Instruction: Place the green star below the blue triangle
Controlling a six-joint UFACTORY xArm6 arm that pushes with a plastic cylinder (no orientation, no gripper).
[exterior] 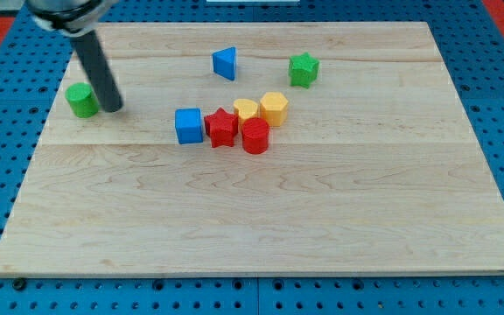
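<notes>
- board (261,227): wood, no brand or writing readable
- my tip (113,108): plain rod, no fingers to open or close; touching or just beside green cylinder (81,100), far from star
- cluster w/ blue cube (188,125): risk, a long sweep may scatter it
- green star (304,70): the view's right of blue triangle (226,63), not below yet

One raised view — angled down over the whole wooden board (261,227).

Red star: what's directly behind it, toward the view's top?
A yellow block sits just behind the red star, its lower part covered by the star and the red cylinder, so its shape is unclear. The yellow hexagon adjoins it.
</notes>
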